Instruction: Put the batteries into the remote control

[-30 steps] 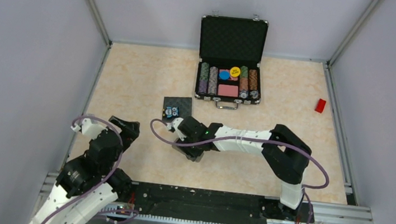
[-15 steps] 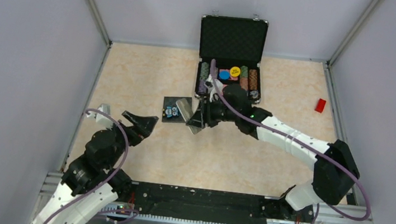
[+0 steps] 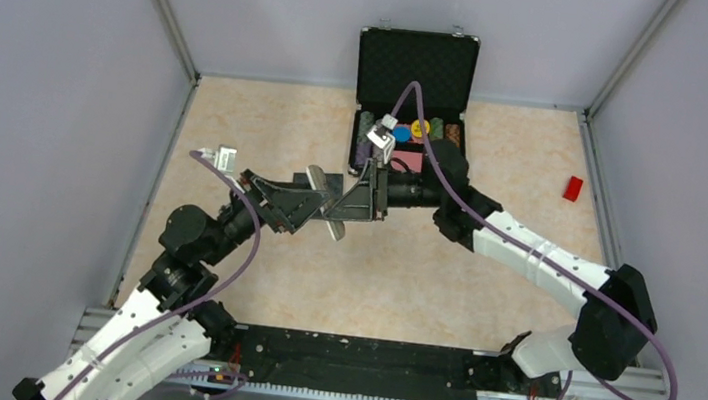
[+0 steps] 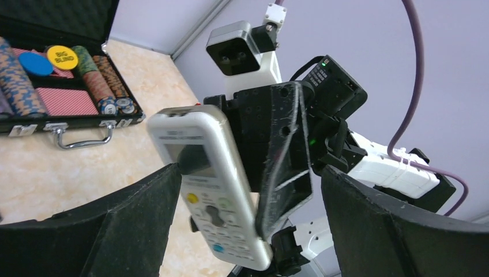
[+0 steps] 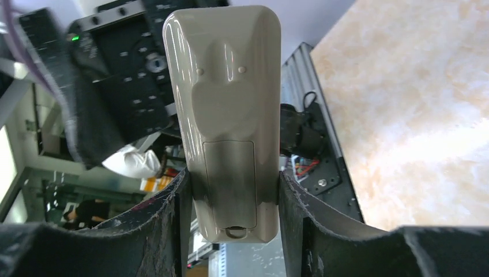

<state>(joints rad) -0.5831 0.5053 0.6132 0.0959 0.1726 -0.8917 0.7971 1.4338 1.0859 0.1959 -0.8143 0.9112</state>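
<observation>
- The remote (image 4: 214, 196) is white in front, with a grey screen and yellow, green and blue buttons. Its back is pale grey.
- The case (image 3: 415, 66) is black.
- The chips (image 4: 98, 85) are striped; one is yellow, one blue.
- The surface (image 3: 257, 129) is pale orange and cloudy.
- The block (image 3: 573, 189) is red.
- The cables (image 4: 416, 69) are purple.

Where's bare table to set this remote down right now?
Bare: the far table left of the chip case; the near strip between the two arms; the patch between the case and the red block. Crowded mid-table, where the right gripper holds the remote right at the open left gripper.
</observation>
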